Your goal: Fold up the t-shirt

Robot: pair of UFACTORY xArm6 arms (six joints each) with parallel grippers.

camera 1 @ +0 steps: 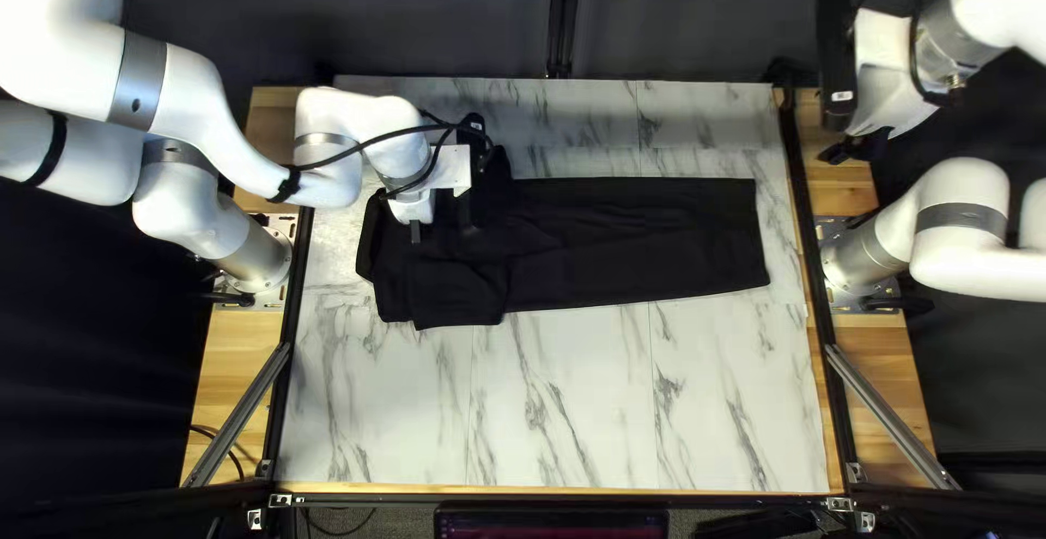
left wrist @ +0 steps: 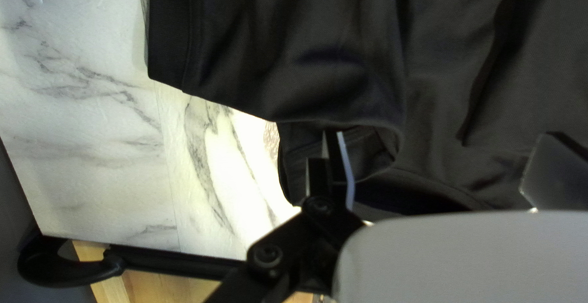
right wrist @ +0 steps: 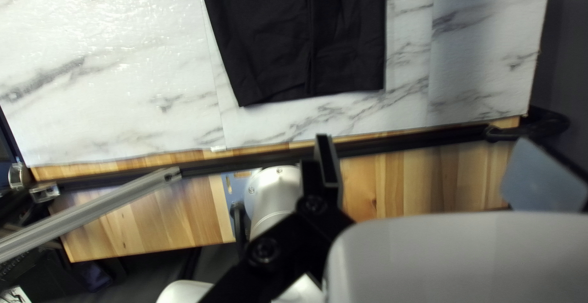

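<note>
The black t-shirt lies as a long strip, smooth at the right of the top left view and rumpled at the left. My left gripper is over the rumpled part. In the left wrist view my left gripper stands open above the black cloth, one finger by a curved opening in it. My right gripper is raised beyond the table's right edge. In the right wrist view my right gripper is open with no cloth between its fingers; the shirt's straight end lies ahead.
White marbled tabletop shows around the shirt, widest on the near side. Black rails run along the table's sides, with wooden strips outside them. A slanting metal bar stands at the near right. My right arm's base is below its gripper.
</note>
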